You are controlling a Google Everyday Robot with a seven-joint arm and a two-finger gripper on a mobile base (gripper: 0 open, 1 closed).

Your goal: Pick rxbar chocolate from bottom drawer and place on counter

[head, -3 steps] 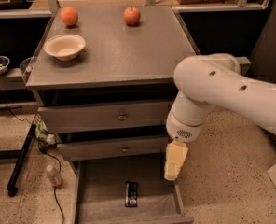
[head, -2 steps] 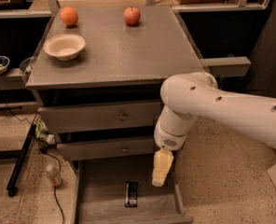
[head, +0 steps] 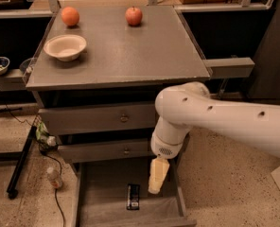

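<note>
The rxbar chocolate (head: 133, 196) lies flat in the pulled-out bottom drawer (head: 102, 207), a small dark bar near the drawer's middle front. My gripper (head: 157, 178) hangs from the white arm just right of the bar and slightly above it, over the drawer's right side, pointing down. Nothing appears held in it. The counter (head: 130, 51) is the grey cabinet top above the drawers.
On the counter sit a white bowl (head: 65, 47), an orange (head: 70, 16) and a red apple (head: 134, 15). Two shut upper drawers with brass knobs (head: 124, 118) face me. A small bottle (head: 54, 178) and cables lie on the floor at left. A grey shelf bar (head: 227, 67) juts out right.
The arm has swung left and lower, bringing the gripper down closer to the bar in the drawer. The bar has not moved.
</note>
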